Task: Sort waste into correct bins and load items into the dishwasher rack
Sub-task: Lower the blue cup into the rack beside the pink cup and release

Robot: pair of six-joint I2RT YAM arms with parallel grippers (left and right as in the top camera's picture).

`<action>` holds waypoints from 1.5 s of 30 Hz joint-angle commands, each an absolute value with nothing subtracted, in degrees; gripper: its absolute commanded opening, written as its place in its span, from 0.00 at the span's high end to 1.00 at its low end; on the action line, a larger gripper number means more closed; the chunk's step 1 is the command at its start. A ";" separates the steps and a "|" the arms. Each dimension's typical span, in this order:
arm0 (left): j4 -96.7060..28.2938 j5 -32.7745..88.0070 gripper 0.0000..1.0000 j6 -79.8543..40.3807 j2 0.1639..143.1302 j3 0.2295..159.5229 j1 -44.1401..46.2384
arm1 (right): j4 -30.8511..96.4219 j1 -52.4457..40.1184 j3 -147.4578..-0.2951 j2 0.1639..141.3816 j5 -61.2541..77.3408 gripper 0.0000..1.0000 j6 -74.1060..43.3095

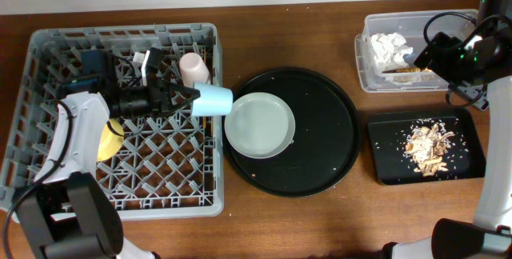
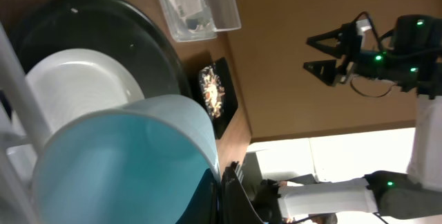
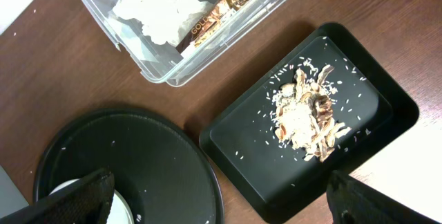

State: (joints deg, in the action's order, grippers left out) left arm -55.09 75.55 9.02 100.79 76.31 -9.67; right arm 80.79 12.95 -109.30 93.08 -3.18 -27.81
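Observation:
My left gripper (image 1: 186, 96) is shut on the small blue cup (image 1: 211, 100) and holds it on its side over the right edge of the grey dishwasher rack (image 1: 48, 47); the cup fills the left wrist view (image 2: 124, 162). The pink cup (image 1: 194, 69) and the yellow bowl (image 1: 110, 140) sit in the rack. The pale grey-green plate (image 1: 260, 124) lies on the round black tray (image 1: 328, 131). Napkins (image 1: 390, 47) and the wrapper (image 1: 404, 72) are in the clear tub (image 1: 364, 51). Food scraps (image 1: 428, 145) lie in the black rectangular tray (image 1: 384, 159). My right gripper (image 3: 221, 196) is open and empty above the bins. The chopsticks are out of view.
The brown wooden table runs to a pale wall at the back. The tub (image 3: 124, 37) and the scrap tray (image 3: 235, 148) stand close together at the right, with the round tray (image 3: 138, 162) beside them.

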 commanded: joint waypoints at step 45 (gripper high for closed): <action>-52.56 44.53 0.95 6.92 108.07 71.09 -14.76 | 80.75 13.06 -109.80 93.30 -3.51 0.01 -27.27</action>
